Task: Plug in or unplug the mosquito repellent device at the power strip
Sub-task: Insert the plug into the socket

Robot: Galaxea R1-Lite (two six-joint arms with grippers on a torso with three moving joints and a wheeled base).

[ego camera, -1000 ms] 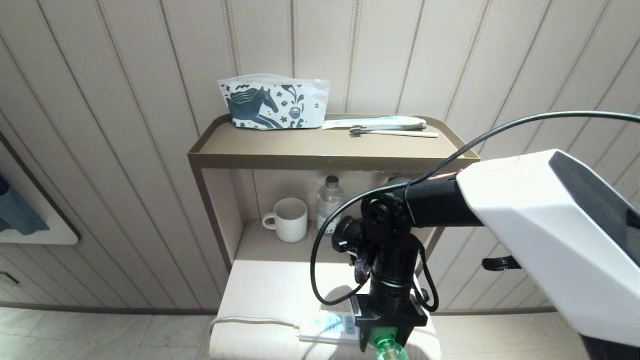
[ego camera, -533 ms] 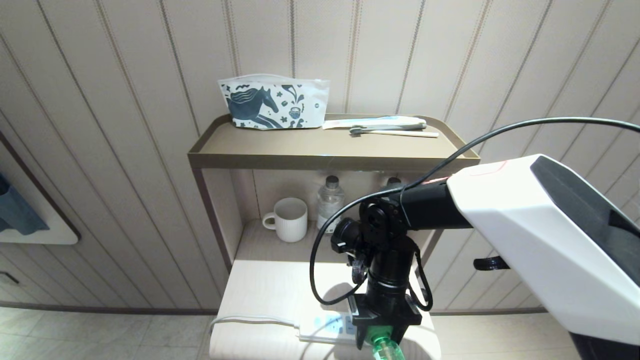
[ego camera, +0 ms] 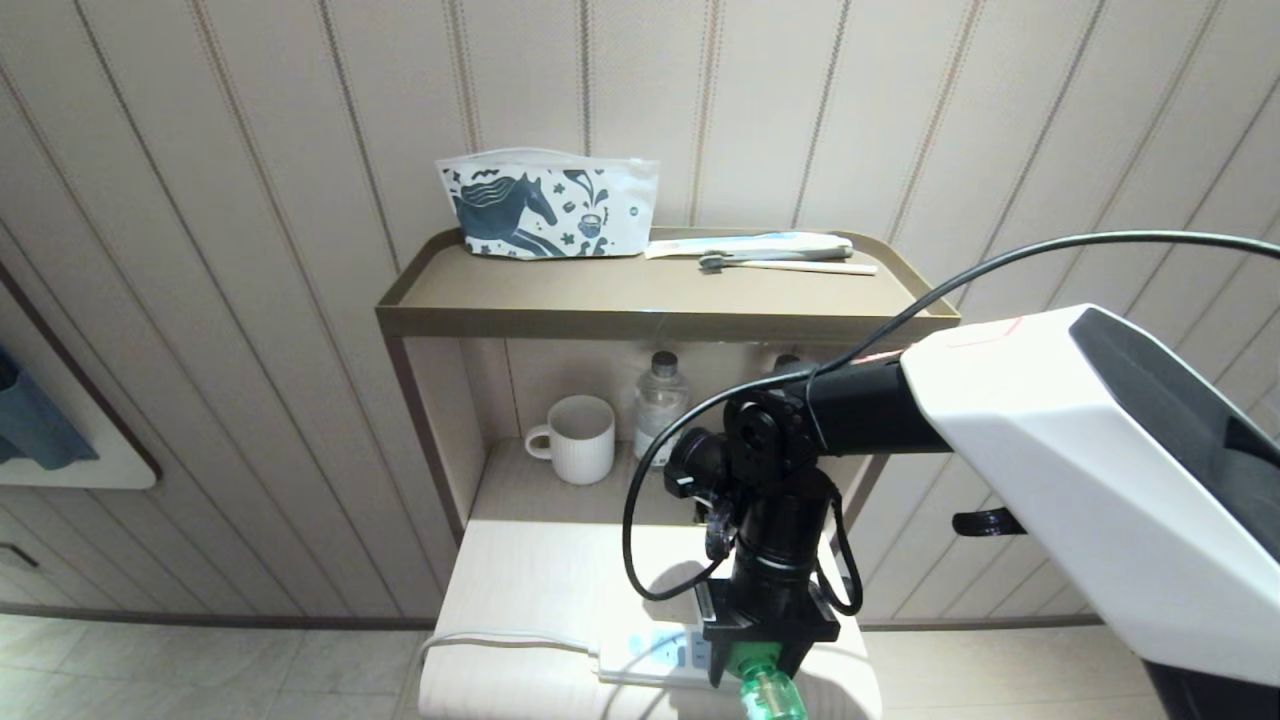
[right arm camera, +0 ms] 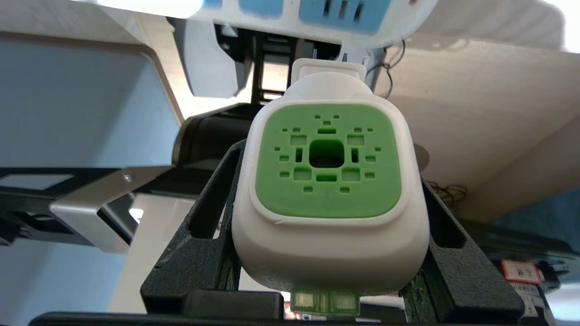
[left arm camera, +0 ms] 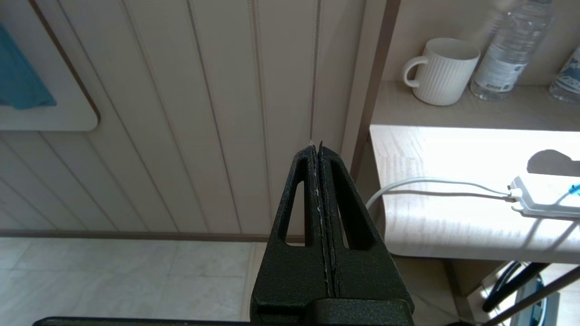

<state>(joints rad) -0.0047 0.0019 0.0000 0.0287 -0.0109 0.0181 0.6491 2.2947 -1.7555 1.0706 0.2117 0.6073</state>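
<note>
The mosquito repellent device (right arm camera: 328, 181), a white rounded head with a green centre, is held between the fingers of my right gripper (right arm camera: 328, 167), which is shut on its sides. In the head view that gripper (ego camera: 765, 655) points down over the near right end of the power strip (ego camera: 650, 652), and the device's green bottle (ego camera: 768, 695) sticks out toward me. The strip's blue socket panels (right arm camera: 344, 9) lie just beyond the device's plug tab (right arm camera: 328, 68); I cannot tell whether they touch. My left gripper (left arm camera: 316, 147) hangs shut and empty beside the table, left of the strip's cord (left arm camera: 435, 183).
The strip lies on a pale wooden table (ego camera: 540, 570) under a tan shelf unit (ego camera: 650, 320). A white mug (ego camera: 580, 438) and a water bottle (ego camera: 660, 400) stand at the back. A horse-print pouch (ego camera: 548, 212) and a toothbrush (ego camera: 780, 262) lie on top.
The right arm swayed a little left. The gripper with the device now sits slightly farther up in the head view. Its grip is the same.
</note>
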